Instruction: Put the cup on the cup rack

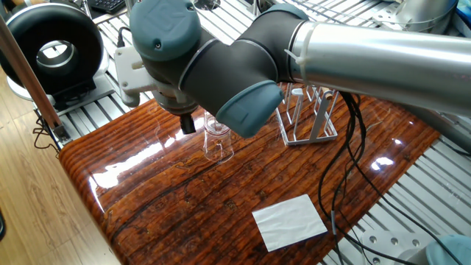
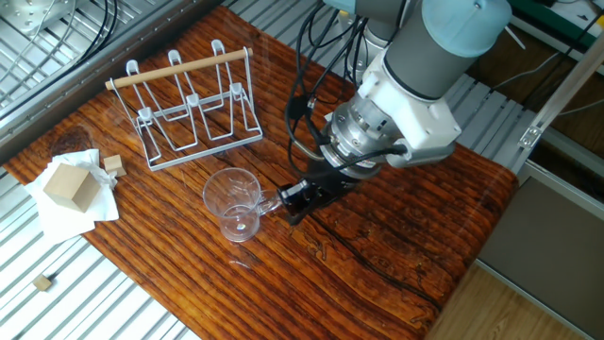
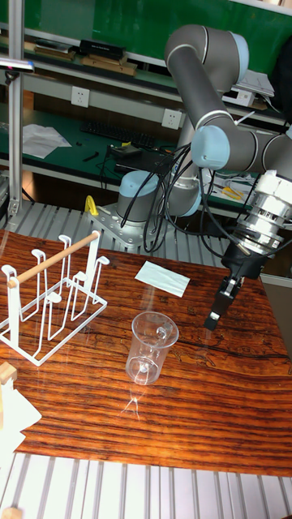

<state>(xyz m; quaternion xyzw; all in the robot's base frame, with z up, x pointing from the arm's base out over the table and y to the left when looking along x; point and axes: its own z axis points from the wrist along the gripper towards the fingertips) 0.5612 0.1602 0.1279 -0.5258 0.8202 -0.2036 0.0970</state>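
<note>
On wood tabletop [image 2: 396, 236], glass cup [image 2: 233, 203] stands upright w/ gripper [image 2: 294, 199] just beside it; fingers look pressed together, nothing held. Cup rack [image 2: 189, 109] sits apart.

Bright even overhead light, strong white glare patches on the glossy wooden table [image 1: 147, 213], soft faint shadows, sharp focus throughout, clear cup [image 3: 148, 347] hard to read against wood
</note>
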